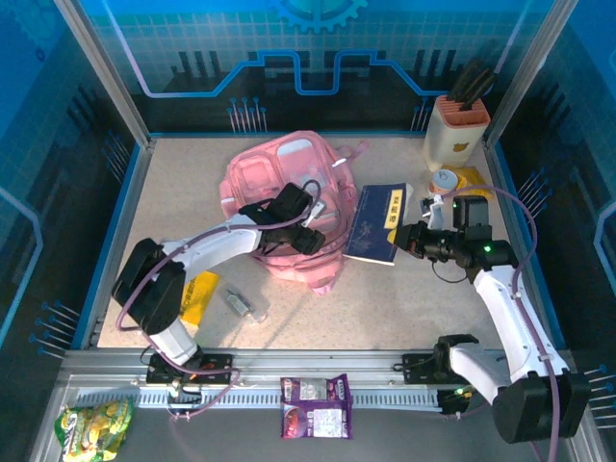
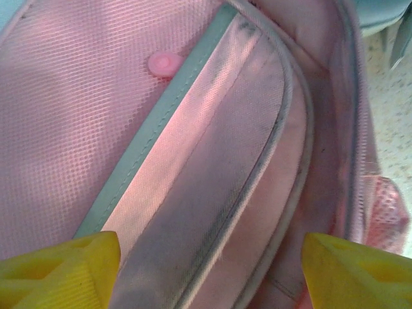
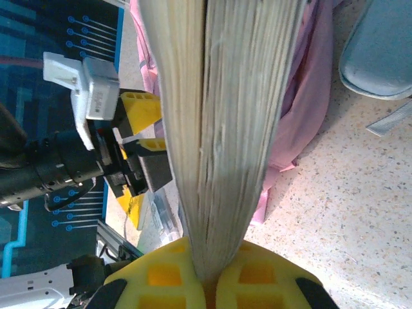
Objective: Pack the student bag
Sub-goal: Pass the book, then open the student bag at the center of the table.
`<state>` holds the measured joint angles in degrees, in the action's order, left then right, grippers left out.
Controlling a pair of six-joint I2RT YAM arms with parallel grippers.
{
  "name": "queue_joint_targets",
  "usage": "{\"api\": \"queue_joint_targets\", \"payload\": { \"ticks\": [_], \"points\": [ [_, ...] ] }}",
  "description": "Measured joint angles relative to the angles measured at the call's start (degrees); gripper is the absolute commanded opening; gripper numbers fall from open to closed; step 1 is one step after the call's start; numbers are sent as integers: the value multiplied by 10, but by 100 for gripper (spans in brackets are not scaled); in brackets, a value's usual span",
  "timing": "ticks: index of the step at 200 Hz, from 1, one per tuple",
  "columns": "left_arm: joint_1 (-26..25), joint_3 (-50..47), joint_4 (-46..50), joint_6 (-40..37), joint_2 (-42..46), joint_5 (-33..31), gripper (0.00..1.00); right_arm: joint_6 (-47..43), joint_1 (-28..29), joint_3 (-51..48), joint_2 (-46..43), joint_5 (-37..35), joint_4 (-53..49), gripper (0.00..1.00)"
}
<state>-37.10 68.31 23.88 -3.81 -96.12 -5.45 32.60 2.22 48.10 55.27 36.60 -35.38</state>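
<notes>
book point(image 1: 377, 223) clamped in right end effector point(image 3: 207, 283), not yet in the student bag point(image 1: 274, 173); left end effector point(image 2: 211, 251) gapes empty above it

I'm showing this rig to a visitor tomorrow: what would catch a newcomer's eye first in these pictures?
The big pink student bag in the middle of the table draws the eye first, with the left tool open right over its fabric. Next comes the blue book just to the bag's right, pinched at its edge in the shut right tool.
</notes>
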Motion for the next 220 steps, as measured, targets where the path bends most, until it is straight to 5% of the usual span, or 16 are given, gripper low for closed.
{"api": "queue_joint_targets", "payload": {
  "ticks": [44, 106, 150, 220],
  "points": [
    [-2, 29, -2, -52, -48, -21, 68, -1, -9, -4, 0, 11, -2, 0],
    [-3, 31, -2, -79, -69, -18, 36, -1, -12, -5, 0, 16, -2, 0],
    [-5, 41, 0, -102, -69, -33, 0, -1, -13, -5, 0, 20, -2, 0],
    [-6, 71, 28, -129, 21, -59, 0, -14, -16, -4, 0, 24, -34, 0]
  ]
}}
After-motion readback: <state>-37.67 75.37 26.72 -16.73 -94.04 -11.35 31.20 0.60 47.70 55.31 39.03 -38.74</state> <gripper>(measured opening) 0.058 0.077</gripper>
